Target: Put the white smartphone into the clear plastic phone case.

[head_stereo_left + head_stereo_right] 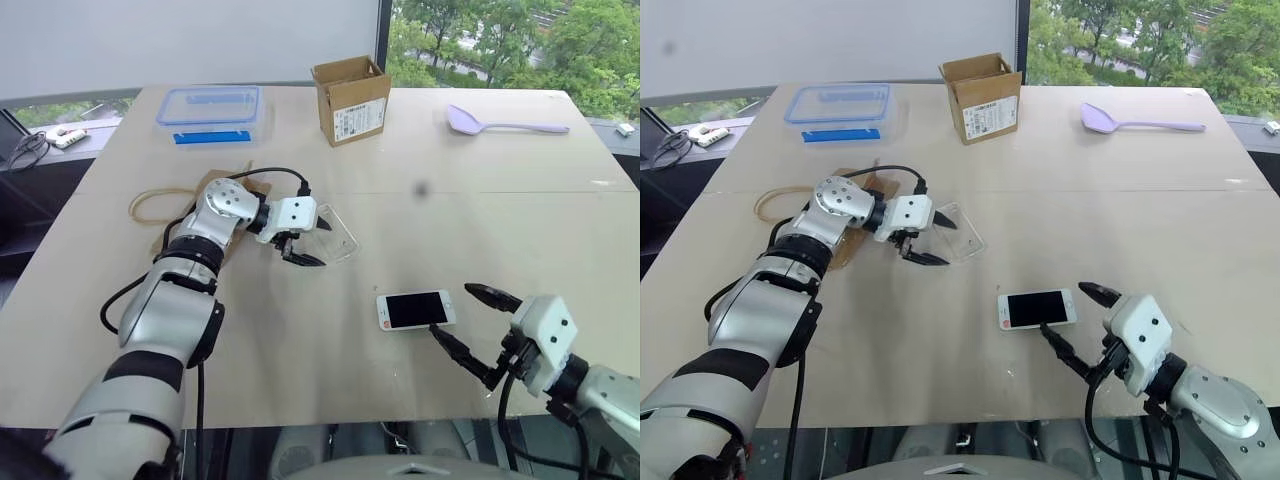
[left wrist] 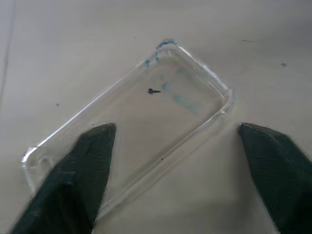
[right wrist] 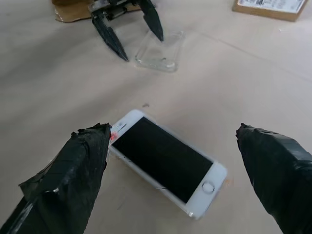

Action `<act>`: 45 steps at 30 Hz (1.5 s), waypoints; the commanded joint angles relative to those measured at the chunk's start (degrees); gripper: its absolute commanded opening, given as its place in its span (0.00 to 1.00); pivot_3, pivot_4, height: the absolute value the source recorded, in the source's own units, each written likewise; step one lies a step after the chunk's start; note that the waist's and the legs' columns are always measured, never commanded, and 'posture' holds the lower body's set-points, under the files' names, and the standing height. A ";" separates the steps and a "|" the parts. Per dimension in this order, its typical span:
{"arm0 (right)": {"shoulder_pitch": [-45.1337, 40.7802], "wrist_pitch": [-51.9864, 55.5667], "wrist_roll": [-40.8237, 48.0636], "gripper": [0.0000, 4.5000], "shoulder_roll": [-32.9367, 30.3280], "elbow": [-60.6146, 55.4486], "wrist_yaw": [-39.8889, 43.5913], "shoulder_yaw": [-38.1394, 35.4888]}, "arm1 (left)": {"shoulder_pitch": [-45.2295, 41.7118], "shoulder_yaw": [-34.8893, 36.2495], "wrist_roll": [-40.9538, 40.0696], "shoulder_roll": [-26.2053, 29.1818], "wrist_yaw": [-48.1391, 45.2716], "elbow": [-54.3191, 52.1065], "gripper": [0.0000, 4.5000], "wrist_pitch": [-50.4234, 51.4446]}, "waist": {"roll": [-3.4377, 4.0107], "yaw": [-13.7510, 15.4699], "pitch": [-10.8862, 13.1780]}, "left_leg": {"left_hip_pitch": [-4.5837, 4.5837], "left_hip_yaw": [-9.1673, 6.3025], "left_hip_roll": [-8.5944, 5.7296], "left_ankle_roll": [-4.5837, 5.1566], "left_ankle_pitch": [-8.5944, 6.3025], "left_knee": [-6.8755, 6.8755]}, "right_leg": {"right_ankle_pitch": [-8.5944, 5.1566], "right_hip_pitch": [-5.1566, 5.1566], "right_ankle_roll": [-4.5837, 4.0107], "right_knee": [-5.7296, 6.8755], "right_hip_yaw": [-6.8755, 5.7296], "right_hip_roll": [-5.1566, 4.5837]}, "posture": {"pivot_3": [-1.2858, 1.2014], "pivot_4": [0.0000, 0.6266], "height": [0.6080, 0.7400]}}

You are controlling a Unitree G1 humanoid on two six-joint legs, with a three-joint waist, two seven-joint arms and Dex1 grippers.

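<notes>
The clear plastic phone case (image 2: 141, 126) lies flat on the surface (image 1: 420, 400), with the left hand (image 1: 304, 240) angled down over it, fingers spread to either side and gripping nothing; one finger seems to overlap a long edge, though contact is hard to judge. Well apart, the white smartphone (image 1: 416, 309) lies screen up. The right hand (image 1: 461, 318) sits beside it, fingers fully apart and empty. The thin shell will probably skid or flex if pinched off-centre, and the flat phone offers little edge, so a shallow grip could push it away.
</notes>
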 commanded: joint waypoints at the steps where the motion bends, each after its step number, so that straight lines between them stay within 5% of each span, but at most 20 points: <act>1: 0.92 -0.41 -0.74 1.00 0.97 -3.82 -2.00 -0.25 | -1.69 0.54 1.78 -0.66 -2.42 4.34 0.55 6.41 | -0.01 0.03 -0.03 | 0.03 -0.02 0.02 0.00 0.00 0.02 | 0.00 0.04 0.01 0.01 -0.02 0.00 | 0.52 0.24 1.00; 9: 2.48 0.89 -1.16 1.00 2.33 -6.45 -4.35 0.81 | -2.98 2.72 0.80 -1.99 -6.53 4.29 0.01 17.16 | -0.09 -0.15 -0.13 | 0.13 0.03 0.26 0.02 0.01 0.12 | 0.04 0.14 -0.06 0.05 0.02 0.04 | 0.52 0.24 1.00; 17: -0.20 -1.22 -3.73 1.00 3.15 -4.94 -5.91 0.92 | 3.99 0.20 -5.59 -1.37 -10.39 -20.55 0.01 36.45 | -0.08 -0.11 -0.12 | -0.15 0.01 0.27 0.02 0.00 0.11 | 0.03 -0.04 -0.04 -0.09 0.01 0.02 | 0.52 0.24 1.00; 21: -3.85 7.42 -4.79 1.00 0.90 -5.08 -8.14 2.89 | 7.45 0.44 -6.22 -4.02 -8.69 -33.35 0.01 46.57 | -0.08 0.07 -0.11 | -0.18 0.00 0.28 0.03 0.00 0.11 | 0.02 -0.07 -0.04 -0.09 0.01 0.01 | 0.52 0.24 1.00; 27: -9.03 13.30 5.75 1.00 -2.34 -2.26 -1.35 -0.32 | 8.37 -0.20 -4.86 -9.67 0.74 -37.72 0.01 52.35 | -0.07 -0.07 -0.11 | -0.15 0.00 0.26 0.03 0.00 0.11 | 0.03 -0.06 -0.04 -0.07 0.02 0.02 | 0.52 0.24 1.00; 35: -20.83 11.39 3.38 1.00 -13.67 11.12 10.72 5.27 | 12.05 -2.30 -5.40 -12.49 5.18 -42.43 0.01 54.04 | -0.07 -0.16 -0.10 | -0.14 0.01 0.26 0.05 -0.01 0.07 | 0.03 -0.10 -0.04 -0.05 0.06 0.07 | 0.52 0.24 1.00; 44: -31.81 6.74 -2.15 1.00 -15.51 21.36 18.96 15.22 | 18.46 3.26 -12.18 -6.14 6.04 -59.56 0.97 59.23 | -0.01 -0.23 -0.05 | -0.18 0.05 0.28 0.05 -0.01 0.07 | 0.03 -0.15 -0.04 -0.09 0.11 0.03 | 0.52 0.24 1.00; 45: -33.13 6.02 -3.08 1.00 -15.42 22.84 19.72 16.25 | 20.12 4.96 -14.02 -4.82 6.45 -62.89 0.99 61.30 | -0.01 -0.32 -0.05 | -0.17 0.04 0.29 0.05 -0.01 0.06 | 0.03 -0.16 -0.05 -0.08 0.10 0.03 | 0.52 0.24 1.00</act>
